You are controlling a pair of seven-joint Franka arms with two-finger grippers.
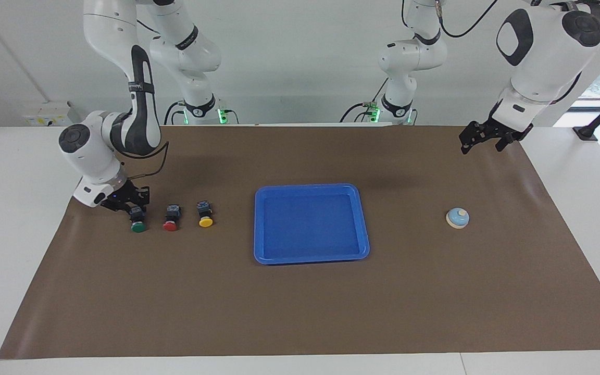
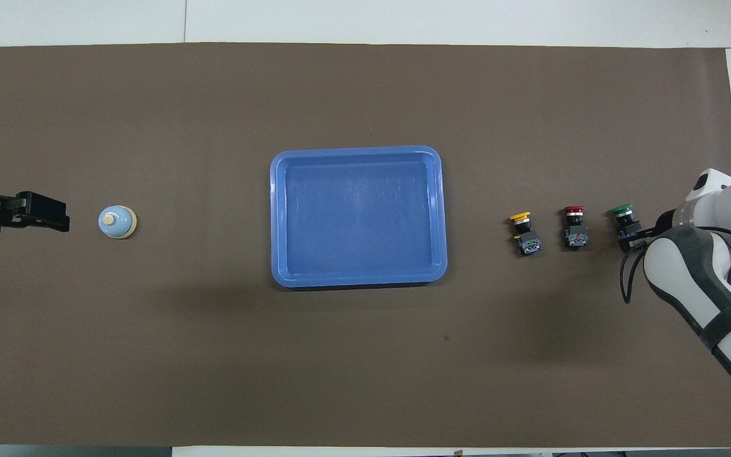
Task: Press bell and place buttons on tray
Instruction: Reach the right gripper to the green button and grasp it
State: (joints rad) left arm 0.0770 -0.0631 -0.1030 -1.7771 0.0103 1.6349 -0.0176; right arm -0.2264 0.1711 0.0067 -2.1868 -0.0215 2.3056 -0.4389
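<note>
At the right arm's end of the table, the right gripper [image 1: 134,208] is clamping the green button's [image 1: 138,226] black body, three o'clock from the tray [image 1: 362,219]. The left gripper [image 1: 482,139] is hanging with jaws apart, waiting near the bell [image 1: 457,218].

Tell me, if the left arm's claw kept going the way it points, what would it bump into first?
Probably the brown mat: the left gripper points down at bare mat nearer the robots than the bell, though depth is uncertain.

Facing camera high, across table [image 1: 34,172]; overhead steeply down; both cover tabletop.
</note>
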